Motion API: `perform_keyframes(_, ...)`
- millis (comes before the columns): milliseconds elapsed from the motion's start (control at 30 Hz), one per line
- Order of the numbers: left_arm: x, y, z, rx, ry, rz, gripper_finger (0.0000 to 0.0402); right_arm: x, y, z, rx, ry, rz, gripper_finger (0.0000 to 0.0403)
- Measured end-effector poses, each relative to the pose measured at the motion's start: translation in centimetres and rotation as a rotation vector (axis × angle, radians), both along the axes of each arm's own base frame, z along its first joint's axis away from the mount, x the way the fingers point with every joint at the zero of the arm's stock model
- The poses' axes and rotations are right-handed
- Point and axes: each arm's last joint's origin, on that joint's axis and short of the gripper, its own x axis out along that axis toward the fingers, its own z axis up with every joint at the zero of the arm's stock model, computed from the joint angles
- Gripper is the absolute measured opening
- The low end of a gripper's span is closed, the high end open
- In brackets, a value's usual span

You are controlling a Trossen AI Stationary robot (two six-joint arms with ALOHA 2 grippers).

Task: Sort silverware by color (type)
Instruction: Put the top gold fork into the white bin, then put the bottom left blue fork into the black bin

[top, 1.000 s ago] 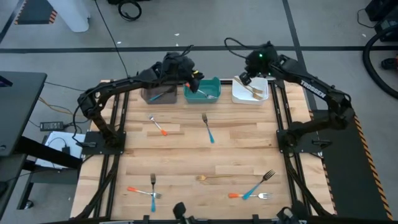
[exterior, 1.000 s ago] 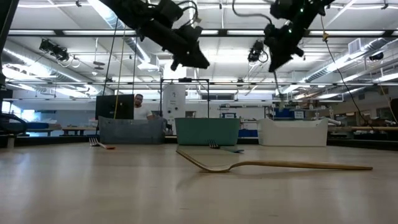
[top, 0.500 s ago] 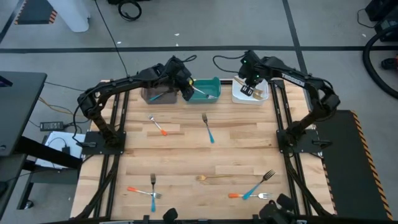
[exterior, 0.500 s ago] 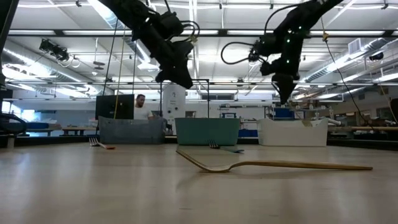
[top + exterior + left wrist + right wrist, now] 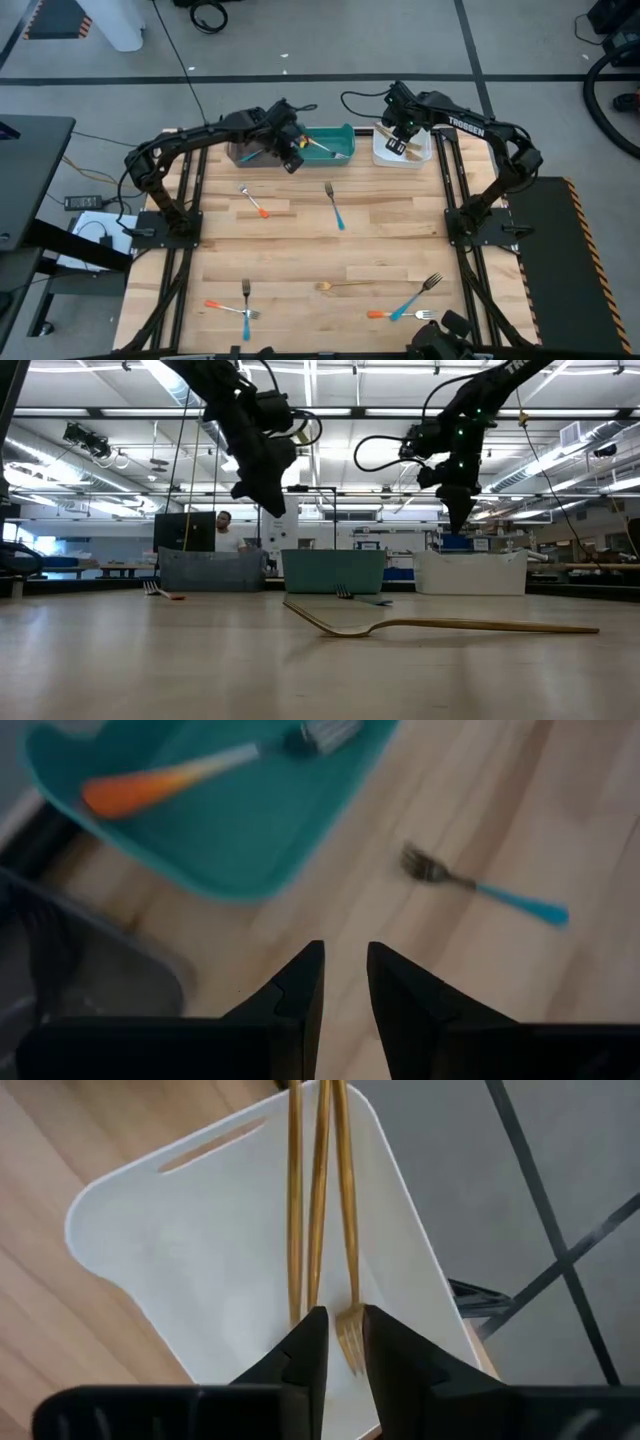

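Observation:
My left gripper [image 5: 345,955] is open and points down at bare table just in front of the gap between the grey bin [image 5: 250,152] and the teal bin [image 5: 335,147]. An orange-handled fork [image 5: 170,780] lies in the teal bin. My right gripper [image 5: 343,1320] hangs open over the white bin [image 5: 200,1270], where three gold forks [image 5: 320,1190] lie side by side. One fork's tines show past the gap between its fingers. On the table lie blue-handled forks [image 5: 335,207] [image 5: 415,297] [image 5: 245,300], orange-handled forks [image 5: 255,202] [image 5: 225,307] [image 5: 395,314] and a gold fork [image 5: 350,286].
The three bins stand in a row along the table's far edge. The gold fork [image 5: 440,625] lies near the table's middle, toward the near side. A person [image 5: 225,530] is in the room behind the table. An orange-handled fork and a blue-handled fork lie between the bins and the forks at the near edge.
My right gripper has come down over the white bin and tipped to point more steeply downward. My left gripper has tipped down from nearly level and sunk a little, shifting from over the teal bin's left end toward the table in front of the bins.

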Motion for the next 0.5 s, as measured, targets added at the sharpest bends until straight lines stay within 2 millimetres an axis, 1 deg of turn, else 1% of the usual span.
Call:
perform_keyframes(133, -0.4, -1.4, -0.5, -0.058, 0.101, -0.032, 0.0089, -0.1, 0.0, 0.1, -0.014, 0.003, -0.033, 0.0082)
perform_keyframes(267, -0.9, -2.9, -0.9, -0.104, 0.212, -0.095, 0.0089, -0.4, 0.8, 1.2, -0.034, -0.047, -0.115, 0.0081)
perform_keyframes(400, -0.7, -4.1, -1.0, -0.115, 0.251, -0.14, 0.0089, -1.0, 2.4, 2.9, -0.037, -0.126, -0.209, 0.008)
perform_keyframes(500, -0.3, -4.8, -1.0, -0.085, 0.249, -0.217, 0.0089, -1.7, 4.0, 4.3, -0.033, -0.165, -0.256, 0.008)
